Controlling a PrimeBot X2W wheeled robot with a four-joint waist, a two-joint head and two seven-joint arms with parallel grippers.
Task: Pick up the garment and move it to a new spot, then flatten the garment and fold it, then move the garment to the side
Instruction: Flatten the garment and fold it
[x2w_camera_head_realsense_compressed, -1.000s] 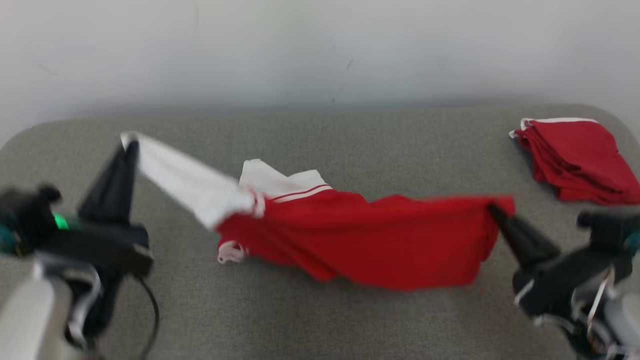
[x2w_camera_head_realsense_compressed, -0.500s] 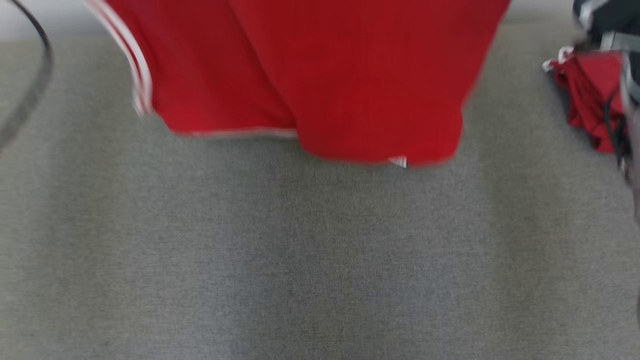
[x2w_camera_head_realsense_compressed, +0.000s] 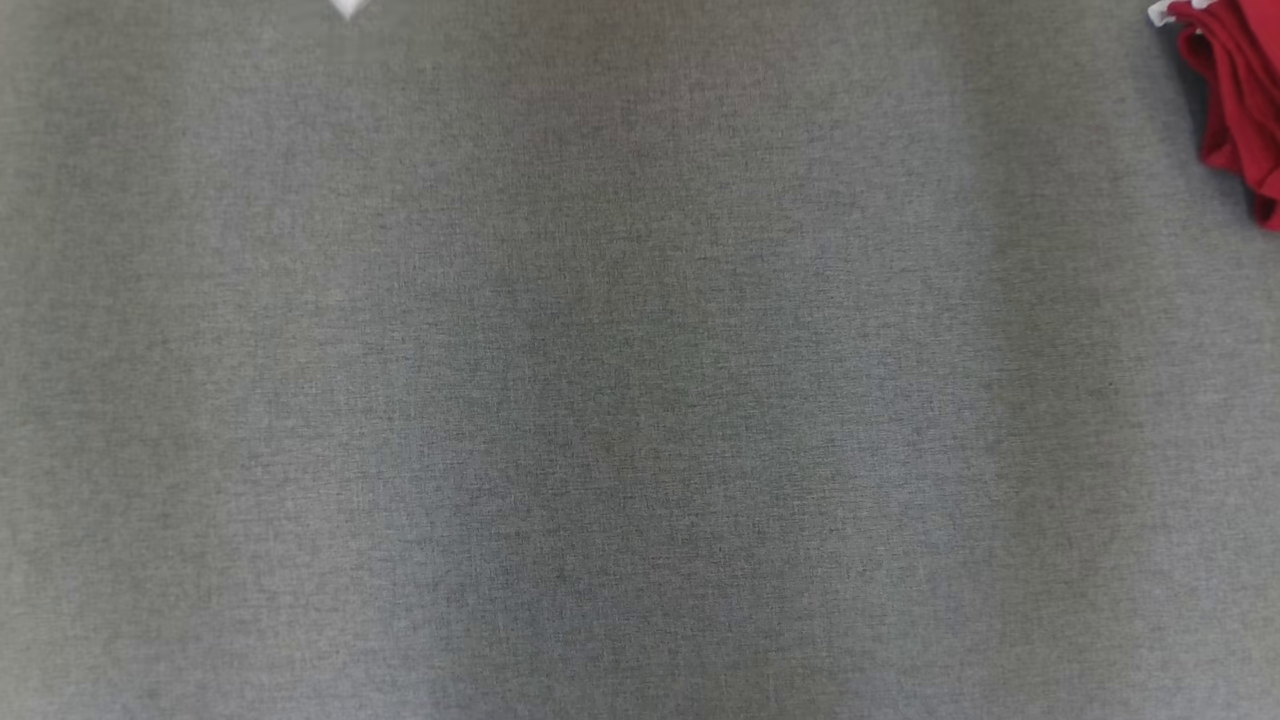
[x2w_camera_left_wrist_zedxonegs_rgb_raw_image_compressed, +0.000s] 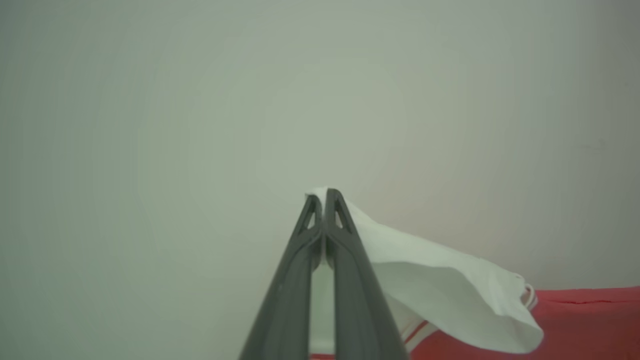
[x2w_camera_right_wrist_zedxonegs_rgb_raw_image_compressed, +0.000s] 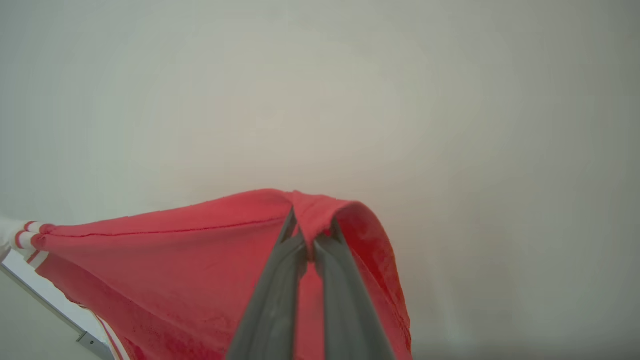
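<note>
Head view has tipped down since half a second ago: the red cloth that hung across its top is out of it now, leaving a small white tip (x2w_camera_head_realsense_compressed: 347, 8) at the top edge, probably the garment's hem, too blurred to be sure.

Left gripper (x2w_camera_left_wrist_zedxonegs_rgb_raw_image_compressed: 325, 192): fingers pressed together, clamped on the white sleeve end of the garment (x2w_camera_left_wrist_zedxonegs_rgb_raw_image_compressed: 450, 285). The sleeve droops away from the tips to the right of that view and meets the red body at a cuff with red and white stripes.

Right gripper (x2w_camera_right_wrist_zedxonegs_rgb_raw_image_compressed: 310, 225): fingers together, pinching a bunched red edge of the garment (x2w_camera_right_wrist_zedxonegs_rgb_raw_image_compressed: 175, 265). The cloth hangs slack below and runs left to a striped cuff.

Count: one garment held between two grippers, up in the air against the wall. One separate red cloth pile (x2w_camera_head_realsense_compressed: 1235, 90) with white trim, top right corner of the head view.

Surface: grey woven table cover (x2w_camera_head_realsense_compressed: 640, 400).

Room: plain pale wall (x2w_camera_left_wrist_zedxonegs_rgb_raw_image_compressed: 200, 100) behind both grippers.
</note>
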